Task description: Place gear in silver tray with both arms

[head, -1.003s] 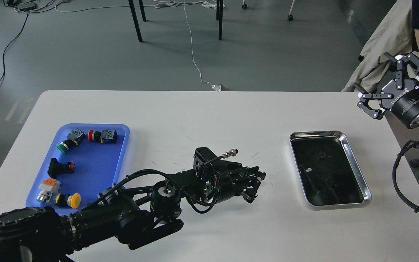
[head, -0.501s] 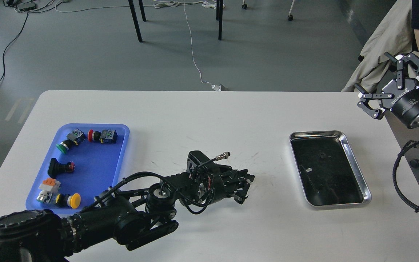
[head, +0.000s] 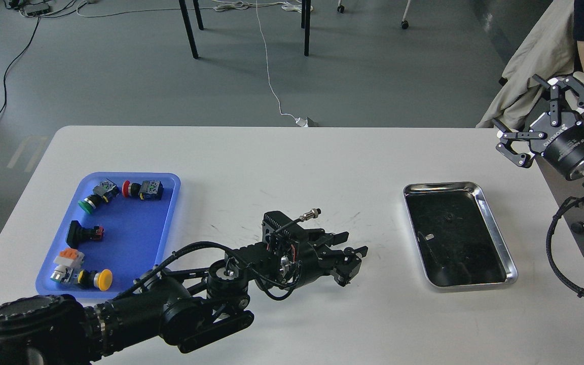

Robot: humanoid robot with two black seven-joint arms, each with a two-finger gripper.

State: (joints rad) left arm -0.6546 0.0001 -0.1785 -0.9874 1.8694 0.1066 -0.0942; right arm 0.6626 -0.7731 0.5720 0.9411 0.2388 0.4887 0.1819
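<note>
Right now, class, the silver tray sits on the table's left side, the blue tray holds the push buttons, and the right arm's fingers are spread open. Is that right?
Not quite. The head view shows the silver tray on the table's right side. The rest stands: the blue tray holds the push buttons, and the right gripper's fingers are spread open.

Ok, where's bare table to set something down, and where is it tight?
Bare table runs along the far edge, and also between the left gripper and the silver tray. The tray's floor looks nearly bare. The blue tray is crowded with push buttons, and the left arm fills the near-left corner.
</note>
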